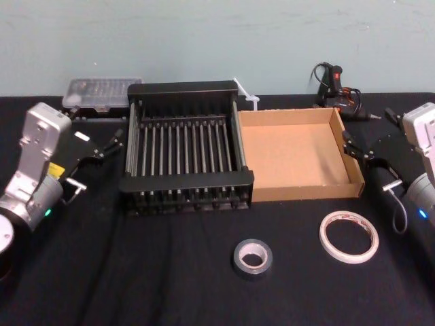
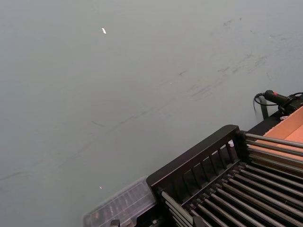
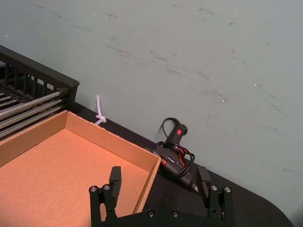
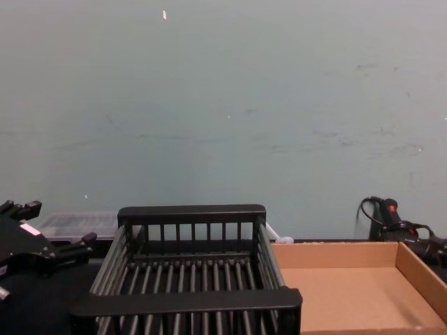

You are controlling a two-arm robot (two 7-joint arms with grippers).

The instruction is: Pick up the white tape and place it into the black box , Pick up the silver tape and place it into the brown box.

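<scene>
White tape (image 1: pixel 349 235) lies near right, silver tape (image 1: pixel 253 257) left of it.
Left gripper (image 1: pixel 111 144) spread beside black box (image 1: pixel 183 87); right gripper (image 3: pixel 159 182) spread beside brown box (image 1: pixel 306 190).

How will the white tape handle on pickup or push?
Probably light: the white tape is a thin ring with a wide hole. Lying flat, it likely won't roll but may slide if pushed. Its thin wall may flex when pinched.

The left arm (image 1: pixel 34 183) and right arm (image 1: pixel 421 197) were silver-grey, each with a round wrist bearing a small lit dot and a pale blocky housing. The left end effector (image 1: pixel 109 144) and right end effector (image 3: pixel 159 179) were black, with flat fingers (image 3: pixel 115 178), round screws (image 3: pixel 93 188) and a white label (image 1: pixel 81 136) on the left.
</scene>
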